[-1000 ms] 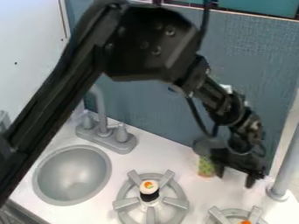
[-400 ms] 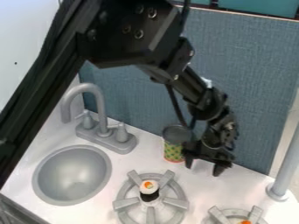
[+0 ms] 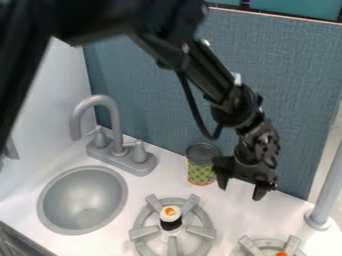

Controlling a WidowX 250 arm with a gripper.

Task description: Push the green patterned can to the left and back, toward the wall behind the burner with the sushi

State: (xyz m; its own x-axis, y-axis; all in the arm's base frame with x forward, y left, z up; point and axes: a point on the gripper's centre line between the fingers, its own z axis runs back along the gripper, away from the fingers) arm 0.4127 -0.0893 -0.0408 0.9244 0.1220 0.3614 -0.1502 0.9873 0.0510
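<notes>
Black tool [image 3: 241, 187] hangs wide open beside green-patterned can [image 3: 201, 173], near blue-grey panel [image 3: 150, 117].

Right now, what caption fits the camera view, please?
Open black gripper beside a patterned can, behind a grey stove burner.

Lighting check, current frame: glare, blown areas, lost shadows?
Camera view: white countertop looks nearly blown out; round grey sink softly shaded, no harsh glare; black robot arm loses most detail in its dark upper-left part; black two-finger gripper dark but clearly outlined.
</notes>
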